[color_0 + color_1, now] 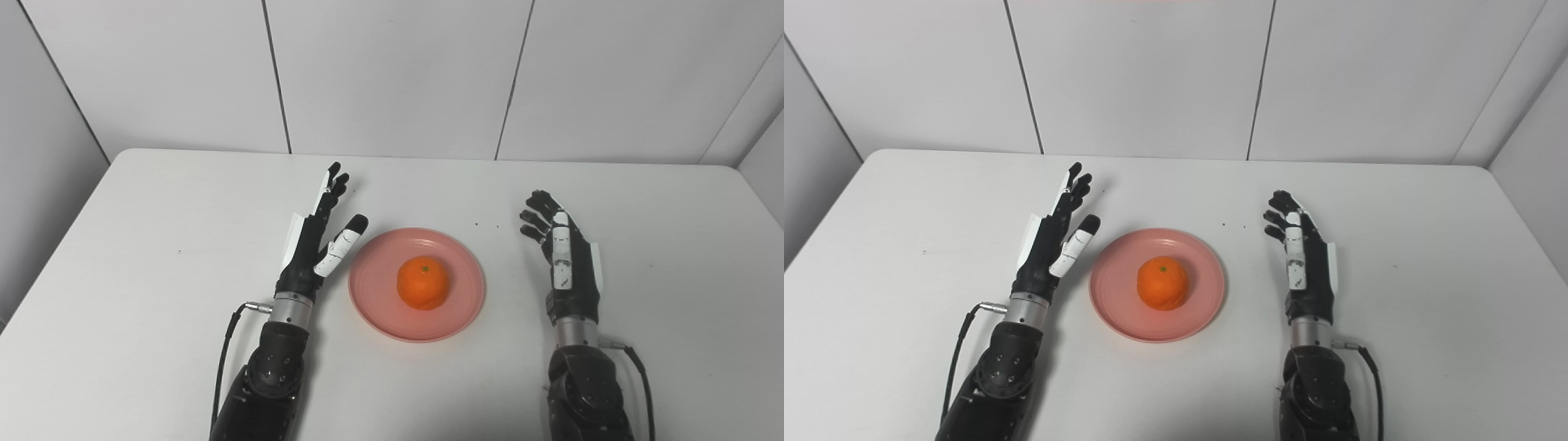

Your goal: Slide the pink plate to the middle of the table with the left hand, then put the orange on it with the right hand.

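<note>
Pink plate (416, 285) sits near the middle of the white table (153, 245), orange (423, 282) resting on its centre. Judged from this layout, both task steps look complete.

Left eye view: left hand (318, 242) lies just beside the plate's left rim, fingers spread and extended, holding nothing; thumb tip is close to the rim, contact cannot be confirmed. Right hand (563, 251) is well apart from the plate on the right, fingers loosely apart and slightly curled, empty.

Right eye view: same arrangement. Left hand (1056, 242) is near the rim of the plate (1157, 285), and a narrow strip of table seems to show between thumb and rim. Right hand (1304, 257) stands clear. Orange (1162, 282) sits upright, stem mark on top.

Risks, as judgement:
- left thumb so near the rim: a sideways drift on retreat could nudge the plate off centre
- plate is shallow and the orange is round: any jolt could roll the fruit toward the edge or off
- right hand poses little risk unless it sweeps inward
</note>
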Robot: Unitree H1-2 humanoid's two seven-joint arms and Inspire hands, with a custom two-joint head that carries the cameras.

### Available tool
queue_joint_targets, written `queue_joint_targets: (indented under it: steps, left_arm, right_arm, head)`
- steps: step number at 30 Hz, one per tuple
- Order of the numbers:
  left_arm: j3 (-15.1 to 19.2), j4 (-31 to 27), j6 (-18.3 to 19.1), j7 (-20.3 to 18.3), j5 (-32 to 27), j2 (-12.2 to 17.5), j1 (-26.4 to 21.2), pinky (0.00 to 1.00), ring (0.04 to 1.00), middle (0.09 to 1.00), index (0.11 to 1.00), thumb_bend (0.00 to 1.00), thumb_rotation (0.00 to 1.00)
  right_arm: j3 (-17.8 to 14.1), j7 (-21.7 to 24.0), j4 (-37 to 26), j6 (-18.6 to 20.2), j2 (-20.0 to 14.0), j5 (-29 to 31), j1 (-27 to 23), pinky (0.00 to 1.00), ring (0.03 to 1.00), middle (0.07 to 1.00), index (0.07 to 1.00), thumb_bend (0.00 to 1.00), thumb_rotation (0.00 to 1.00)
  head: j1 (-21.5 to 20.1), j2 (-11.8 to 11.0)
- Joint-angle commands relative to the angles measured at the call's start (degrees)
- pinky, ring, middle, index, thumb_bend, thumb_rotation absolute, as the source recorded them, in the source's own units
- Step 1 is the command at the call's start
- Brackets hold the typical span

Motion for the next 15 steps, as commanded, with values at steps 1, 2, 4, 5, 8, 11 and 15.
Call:
queue_joint_targets:
  steps: [1, 2, 4, 5, 8, 11, 15]
  left_arm:
    - [-0.03, 0.63, -0.74, 1.74, 1.25, -0.25, 1.02, 1.0, 0.999, 1.0, 1.0, 0.91, 0.95]
    - [-0.05, 0.51, -0.28, 1.88, 1.49, -0.44, 1.22, 1.0, 1.0, 1.0, 1.0, 0.9, 0.95]
    - [-0.01, 0.51, 0.06, 1.99, 1.59, -0.62, 1.34, 1.0, 1.0, 1.0, 1.0, 0.89, 0.94]
    - [0.06, 0.57, 0.06, 1.97, 1.56, -0.67, 1.34, 1.0, 1.0, 1.0, 1.0, 0.88, 0.94]
    - [0.4, 0.61, 0.94, 1.73, 1.09, -1.05, 1.51, 0.99, 1.0, 1.0, 1.0, 0.86, 0.93]
    - [0.93, 0.66, 1.14, 1.26, -0.28, -1.6, 1.69, 0.99, 1.0, 1.0, 1.0, 0.85, 0.91]
    - [1.26, -0.91, 4.03, 0.73, -2.11, -3.05, 3.26, 0.96, 0.998, 1.0, 1.0, 0.85, 0.92]
  right_arm:
    - [0.47, 0.28, -0.39, 2.23, 0.27, 0.18, 1.22, 0.77, 0.799, 0.834, 0.817, 0.88, 1.0]
    - [0.8, 0.33, -0.28, 2.81, 0.26, -0.13, 1.8, 0.77, 0.801, 0.836, 0.82, 0.88, 1.0]
    - [1.32, 0.25, -0.24, 3.51, 0.23, -0.63, 2.43, 0.8, 0.827, 0.854, 0.834, 0.85, 1.0]
    - [1.5, 0.16, -0.25, 3.72, 0.21, -0.8, 2.58, 0.8, 0.835, 0.86, 0.837, 0.85, 1.0]
    - [2.27, 0.13, 0.15, 3.89, 0.44, -1.14, 3.55, 0.84, 0.869, 0.886, 0.865, 0.83, 1.0]
    - [2.61, -0.03, 0.59, 3.81, 0.48, -1.18, 3.77, 0.85, 0.88, 0.896, 0.876, 0.82, 1.0]
    - [4.36, 1.32, 0.57, 4.61, -0.96, -2.57, 3.69, 0.93, 0.915, 0.925, 0.898, 0.8, 1.0]
  head:
    - [0.06, 0.08]
    - [-0.05, 0.21]
    - [-0.33, 0.26]
    - [-0.33, 0.26]
    - [-0.5, 0.2]
    - [-0.5, 0.2]
    - [-0.5, 0.2]
